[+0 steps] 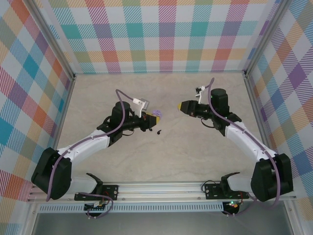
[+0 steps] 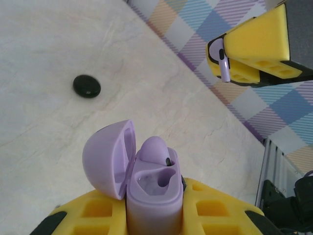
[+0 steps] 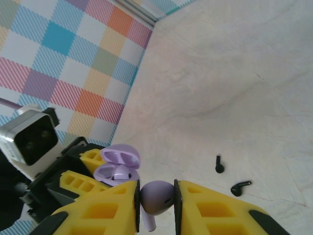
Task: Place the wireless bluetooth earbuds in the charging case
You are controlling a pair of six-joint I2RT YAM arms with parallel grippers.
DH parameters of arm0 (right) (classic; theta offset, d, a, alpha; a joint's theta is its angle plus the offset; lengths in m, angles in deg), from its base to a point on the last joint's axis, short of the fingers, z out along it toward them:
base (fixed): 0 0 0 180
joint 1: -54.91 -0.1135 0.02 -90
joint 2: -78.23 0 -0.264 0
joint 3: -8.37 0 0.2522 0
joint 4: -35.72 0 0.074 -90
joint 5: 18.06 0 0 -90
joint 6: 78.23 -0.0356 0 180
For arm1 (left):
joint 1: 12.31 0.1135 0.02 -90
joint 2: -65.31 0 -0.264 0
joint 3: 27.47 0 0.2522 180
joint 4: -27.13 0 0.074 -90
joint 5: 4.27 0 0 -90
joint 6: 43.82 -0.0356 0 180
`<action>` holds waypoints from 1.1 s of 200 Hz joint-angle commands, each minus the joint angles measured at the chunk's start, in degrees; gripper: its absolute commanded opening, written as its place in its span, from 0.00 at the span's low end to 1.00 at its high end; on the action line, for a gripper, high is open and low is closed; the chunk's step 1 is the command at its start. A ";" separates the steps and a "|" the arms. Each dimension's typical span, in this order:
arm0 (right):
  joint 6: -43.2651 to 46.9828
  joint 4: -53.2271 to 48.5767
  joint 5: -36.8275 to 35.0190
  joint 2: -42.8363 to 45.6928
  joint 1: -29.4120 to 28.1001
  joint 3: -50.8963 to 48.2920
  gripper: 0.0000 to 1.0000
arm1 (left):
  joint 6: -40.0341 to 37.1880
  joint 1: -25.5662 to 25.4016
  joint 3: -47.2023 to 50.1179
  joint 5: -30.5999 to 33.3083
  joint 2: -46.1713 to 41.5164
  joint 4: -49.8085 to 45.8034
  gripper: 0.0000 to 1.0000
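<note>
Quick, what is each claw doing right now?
Left claw: closed, holding the lavender case, whose lid is open.
Right claw: closed, holding a lavender earbud.

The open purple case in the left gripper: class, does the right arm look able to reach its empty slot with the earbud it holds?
Probably yes. The purple case is held lid-open with its empty slot exposed, and nothing lies between it and the right gripper carrying the earbud.
</note>
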 commanded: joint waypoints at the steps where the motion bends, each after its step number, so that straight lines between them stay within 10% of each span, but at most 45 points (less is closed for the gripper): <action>1: 0.51 3.61 1.77 2.85 -1.06 -0.58 0.26 | 0.27 -1.40 0.19 -3.15 -0.05 8.56 0.22; 220: 9.47 -0.04 -6.46 3.19 -13.88 6.97 0.27 | -4.55 -5.47 -0.05 -6.06 -2.29 11.41 0.22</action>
